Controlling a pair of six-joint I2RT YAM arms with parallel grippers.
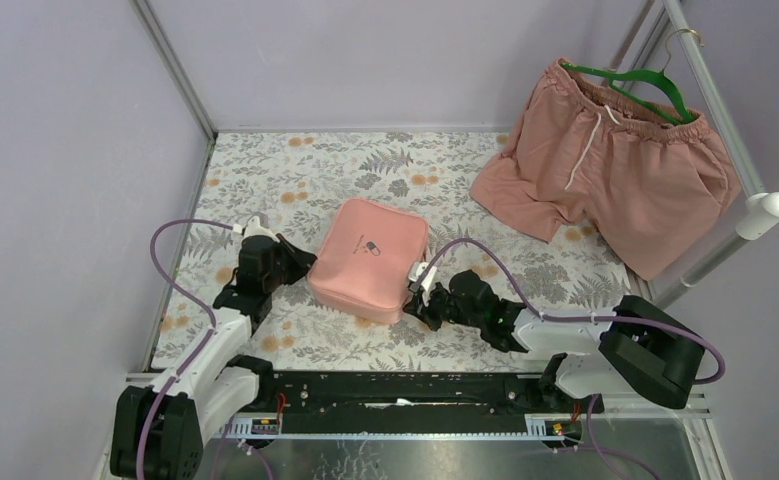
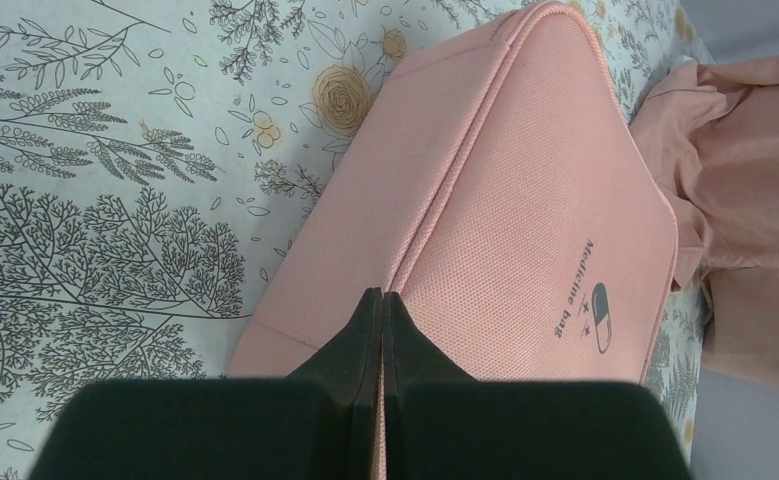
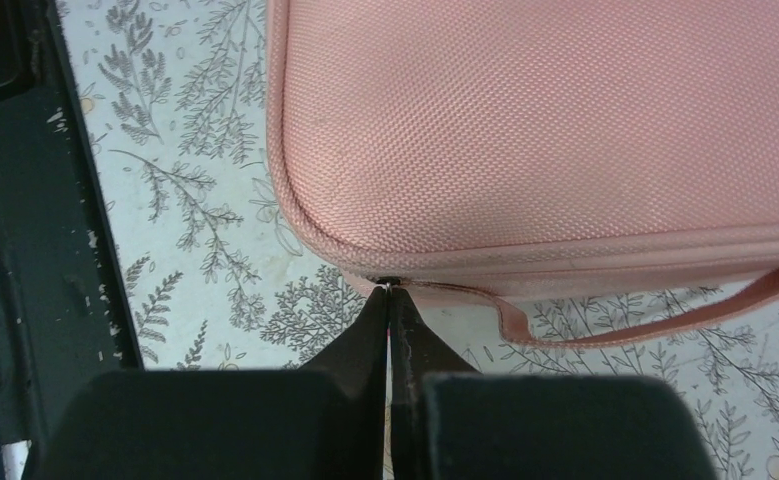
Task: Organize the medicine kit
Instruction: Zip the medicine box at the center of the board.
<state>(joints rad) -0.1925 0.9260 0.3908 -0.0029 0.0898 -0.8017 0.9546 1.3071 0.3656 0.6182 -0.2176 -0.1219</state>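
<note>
The left arm (image 1: 215, 345) reaches from its base toward one o'clock, the left pincer (image 1: 303, 268) with fingers pressed tip to tip. The right arm (image 1: 565, 325) lies low, stretched toward ten o'clock, the right pincer (image 1: 417, 292) likewise pinched together.

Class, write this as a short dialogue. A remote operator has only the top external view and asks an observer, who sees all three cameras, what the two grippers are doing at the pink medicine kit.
Operator: From above I can't see the right fingers. Are they closed?
Observer: Yes. The right wrist view shows the right gripper shut, with its tips at the zip line on a corner of the medicine kit. A tiny metal glint sits at the tips.
Operator: And the left one?
Observer: The left wrist view shows the left gripper shut, with its tips against the seam along the kit's side.
</note>
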